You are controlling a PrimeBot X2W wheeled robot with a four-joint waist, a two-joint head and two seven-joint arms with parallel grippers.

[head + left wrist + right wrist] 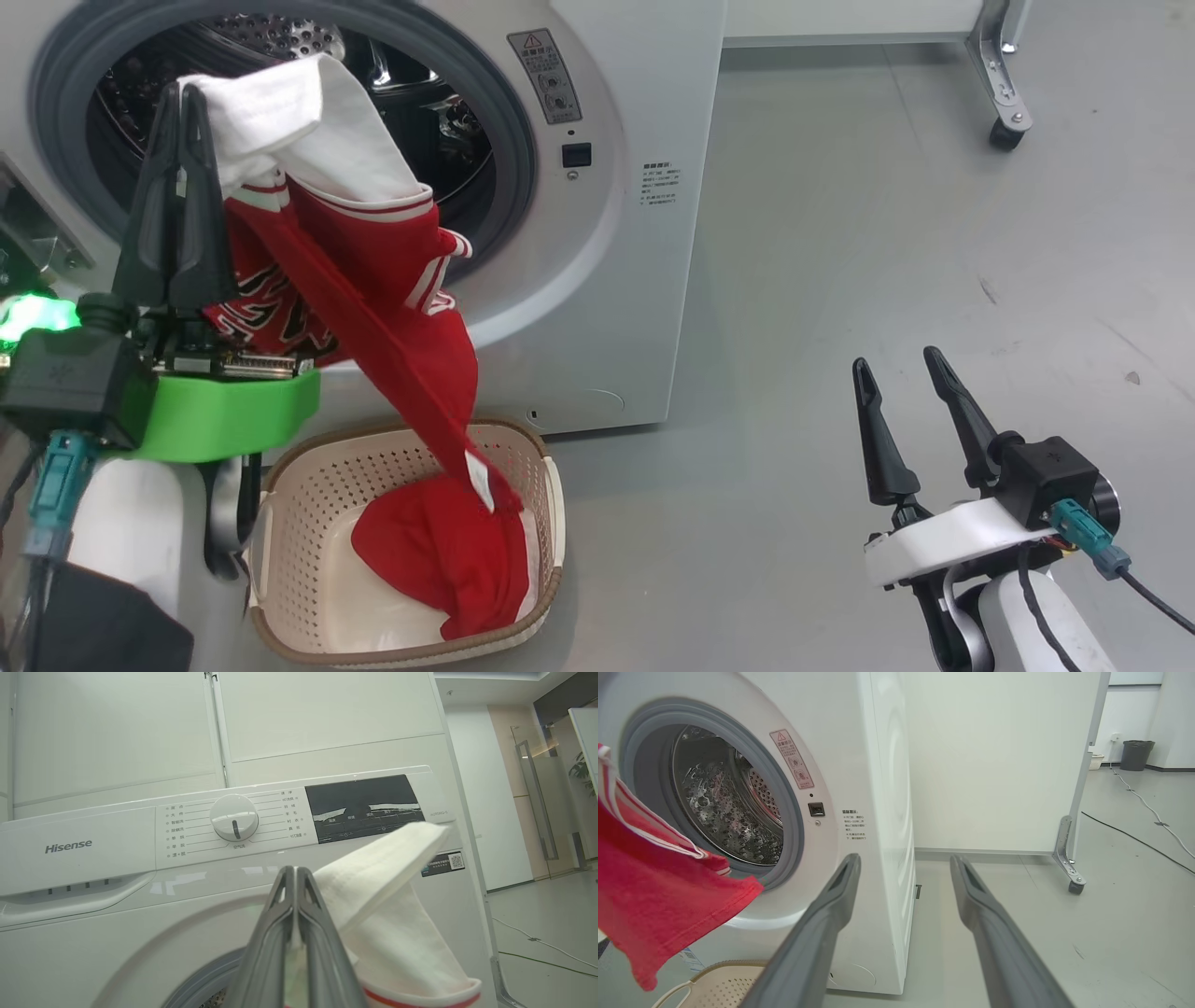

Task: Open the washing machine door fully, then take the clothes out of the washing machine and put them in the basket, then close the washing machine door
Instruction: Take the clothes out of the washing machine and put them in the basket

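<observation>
Holding my left gripper [184, 98] clamped on the white panel of the bright red striped fabric clothes [392, 308], raised before the big white front-loading washing machine [616, 308]. Their tail droops into the cream perforated plastic basket [308, 523]. My right gripper [893, 360] is spread, empty.

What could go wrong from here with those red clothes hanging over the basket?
1. The left claw pinches only a white edge of the clothes, so the fabric might slip out early.
2. Much of the cloth hangs over the back rim of the basket, close to the washing machine. If it is released now, part may drape over the rim or land on the floor.
</observation>
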